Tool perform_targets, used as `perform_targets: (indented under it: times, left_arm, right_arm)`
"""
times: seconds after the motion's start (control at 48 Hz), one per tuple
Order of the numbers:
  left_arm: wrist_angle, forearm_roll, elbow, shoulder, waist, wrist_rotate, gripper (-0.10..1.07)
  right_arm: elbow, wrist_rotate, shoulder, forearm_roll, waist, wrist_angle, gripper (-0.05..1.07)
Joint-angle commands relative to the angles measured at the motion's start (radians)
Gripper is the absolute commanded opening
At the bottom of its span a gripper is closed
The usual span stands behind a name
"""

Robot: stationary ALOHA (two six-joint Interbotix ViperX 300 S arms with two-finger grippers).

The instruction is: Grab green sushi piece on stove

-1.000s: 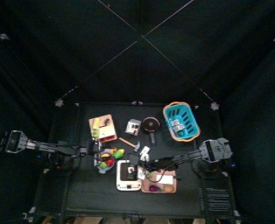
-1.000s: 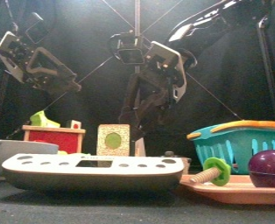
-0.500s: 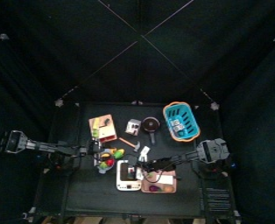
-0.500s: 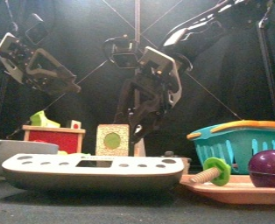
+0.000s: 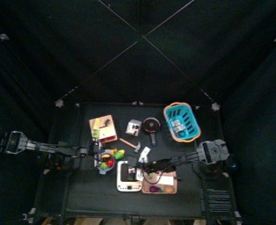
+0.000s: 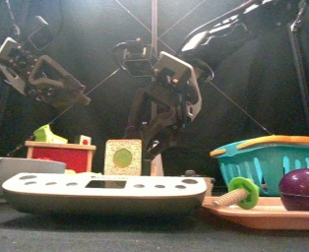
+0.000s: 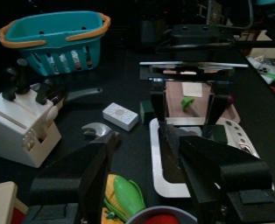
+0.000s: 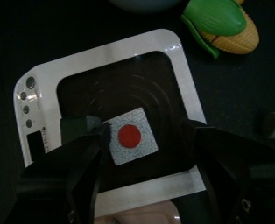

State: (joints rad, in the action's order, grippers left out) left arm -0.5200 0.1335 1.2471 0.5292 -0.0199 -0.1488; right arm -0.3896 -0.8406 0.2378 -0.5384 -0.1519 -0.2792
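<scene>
- Your right gripper (image 8: pixel 150 144) is hanging directly over the stove (image 8: pixel 189 87), pointing down at its dark centre patch. Its jaws are standing spread wide and gripping nothing.
- A white square sushi piece with a red round centre (image 8: pixel 130 136) is lying flat on the stove's dark patch, in line between those spread jaws. You cannot tell whether the jaws are touching it.
- The green sushi piece (image 6: pixel 127 157), a pale square with a green centre, is standing upright on the stove's dark patch.
- Your left gripper (image 7: pixel 151 153) is hanging to the left of the stove, raised above the table, with its jaws spread apart and empty.
- A green-and-yellow toy vegetable (image 8: pixel 228 22) is lying near the stove's left side.
- The pink tray (image 6: pixel 269 215) is sitting just beside the stove on its right.
- The teal basket (image 6: pixel 269 157) is standing behind the stove and to its right, well apart from it.
- A white knife block (image 7: pixel 23 127) is standing behind the stove.
</scene>
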Motion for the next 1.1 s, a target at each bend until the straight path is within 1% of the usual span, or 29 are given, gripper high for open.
perform_targets:
  times: [0.0, 0.188, 0.396, 1.083]
  left_arm:
    - [-0.005, -0.003, -0.011, 0.000, -0.003, -0.002, 0.87]
    - [-0.005, -0.003, -0.011, 0.000, -0.003, -0.002, 0.87]
    - [-0.005, -0.003, -0.011, 0.000, -0.003, -0.002, 0.87]
    - [-0.005, -0.003, -0.009, 0.002, -0.003, -0.002, 0.87]
  right_arm:
    - [0.018, 0.000, -0.026, 0.002, -0.012, -0.008, 0.95]
    - [0.029, 0.002, -0.029, 0.000, -0.021, -0.034, 0.95]
    - [0.046, 0.002, -0.035, -0.003, -0.034, -0.037, 0.95]
    - [0.035, 0.005, -0.009, -0.003, -0.026, -0.054, 0.95]
